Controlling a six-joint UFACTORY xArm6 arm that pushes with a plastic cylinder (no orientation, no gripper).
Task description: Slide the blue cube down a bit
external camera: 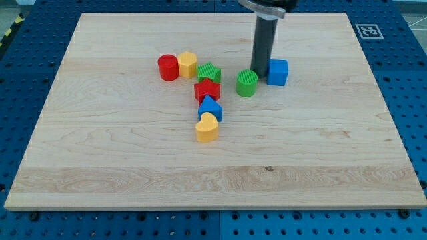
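Observation:
The blue cube (277,72) sits on the wooden board (133,160), right of centre in the view's upper half. My tip (259,72) is the lower end of the dark rod that comes down from the view's top. It stands just left of the blue cube, between it and the green cylinder (246,83), close to both. I cannot tell whether it touches either one.
A cluster lies to the left: a red cylinder (168,68), a yellow block (187,64), a green block (209,73), a red block (207,90), a blue triangular block (210,107) and a yellow heart (207,127). A marker tag (367,31) sits off the board's top right corner.

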